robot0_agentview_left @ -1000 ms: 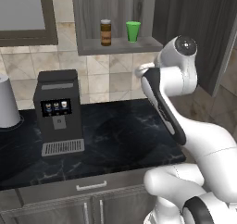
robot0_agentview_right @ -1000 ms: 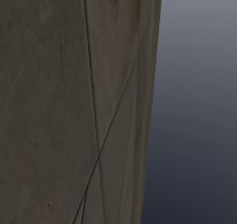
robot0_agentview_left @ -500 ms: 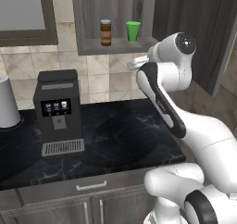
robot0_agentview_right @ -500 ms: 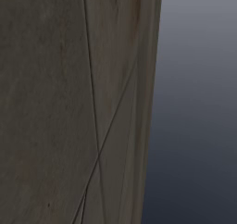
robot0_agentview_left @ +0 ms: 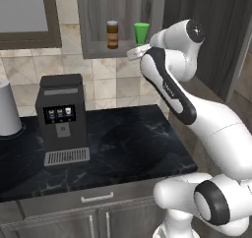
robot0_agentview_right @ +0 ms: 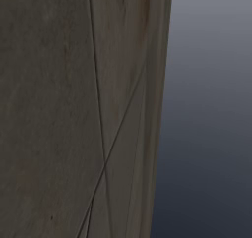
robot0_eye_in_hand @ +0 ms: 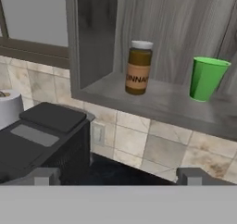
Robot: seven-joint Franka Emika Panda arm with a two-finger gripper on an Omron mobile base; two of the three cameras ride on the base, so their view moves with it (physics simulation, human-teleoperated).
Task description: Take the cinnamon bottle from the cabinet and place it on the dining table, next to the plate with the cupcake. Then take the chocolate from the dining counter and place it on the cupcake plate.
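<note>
Hand view: the tool point(robot0_eye_in_hand: 118, 176), fingers spread wide and empty, should be centred on the bottle point(robot0_eye_in_hand: 138, 67), kept clear of the cup point(robot0_eye_in_hand: 207, 78) beside it.

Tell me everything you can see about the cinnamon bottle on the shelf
The cinnamon bottle is a small brown cylindrical jar with a pale lid and a tan label band bearing dark lettering, partly readable. It looks like glass or plastic, closed, and stands upright on the grey wood-grain shelf of the cabinet niche, toward its left side. Only the shelf touches it. The green cup stands apart to its right. The open gripper is short of it, holding nothing.
</note>
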